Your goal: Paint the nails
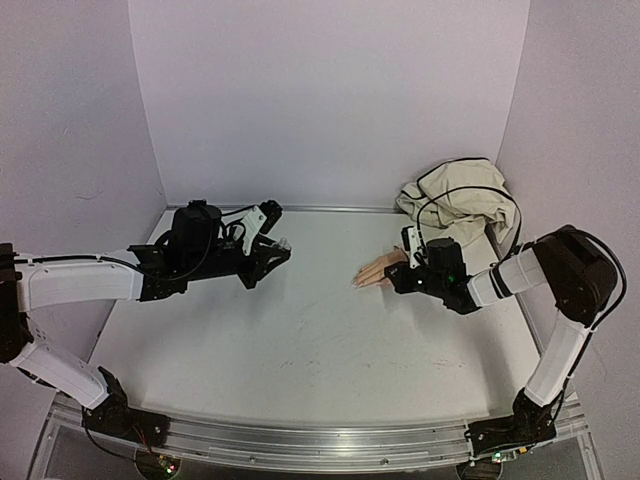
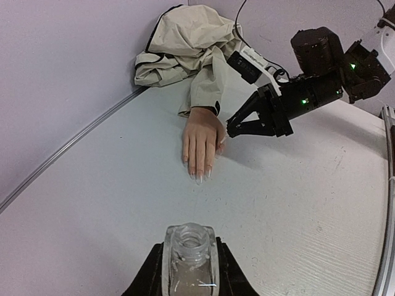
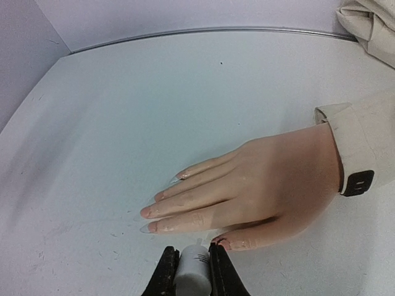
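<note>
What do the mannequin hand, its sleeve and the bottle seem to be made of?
Mannequin hand: likely moulded plastic or silicone, smooth with slight sheen. Sleeve: woven cloth, matte, creased folds. Bottle: clear glass or hard plastic; see-through, thick neck rim.

At the bottom edge the left jaws clamp a small clear bottle (image 2: 190, 250), upright, its neck open and uncapped. Beyond it on the white counter (image 2: 111, 203) lies a peach mannequin hand (image 2: 202, 137), palm down, fingers pointing toward the bottle, the pale nails (image 2: 199, 178) long and tapered. Its beige sleeve (image 2: 200, 74) trails back to a crumpled heap against the wall (image 2: 55, 74). The black right jaws, drawn together, reach in from the right, their tip just beside the hand's thumb; whether it touches cannot be told
</note>
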Robot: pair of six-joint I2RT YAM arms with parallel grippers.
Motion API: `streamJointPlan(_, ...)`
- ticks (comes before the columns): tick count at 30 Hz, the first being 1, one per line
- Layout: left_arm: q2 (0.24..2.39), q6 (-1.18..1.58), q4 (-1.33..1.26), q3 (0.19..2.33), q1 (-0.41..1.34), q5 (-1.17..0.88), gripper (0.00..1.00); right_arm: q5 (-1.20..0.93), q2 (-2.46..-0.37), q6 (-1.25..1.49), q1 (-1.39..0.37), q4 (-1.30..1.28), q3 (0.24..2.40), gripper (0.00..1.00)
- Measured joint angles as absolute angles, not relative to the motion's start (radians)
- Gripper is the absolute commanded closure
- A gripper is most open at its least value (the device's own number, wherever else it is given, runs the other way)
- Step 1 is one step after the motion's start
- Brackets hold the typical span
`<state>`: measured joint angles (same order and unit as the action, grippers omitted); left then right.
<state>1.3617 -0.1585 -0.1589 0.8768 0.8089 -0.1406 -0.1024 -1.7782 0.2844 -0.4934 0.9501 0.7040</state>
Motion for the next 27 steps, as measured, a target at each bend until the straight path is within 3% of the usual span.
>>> streamJointPlan(27, 1.362, -0.159, -0.159, 0.877, 0.811, -0.141, 1.00, -0.034, -1.821, 0.265, -0.493, 0.912, 0.721, 1.00)
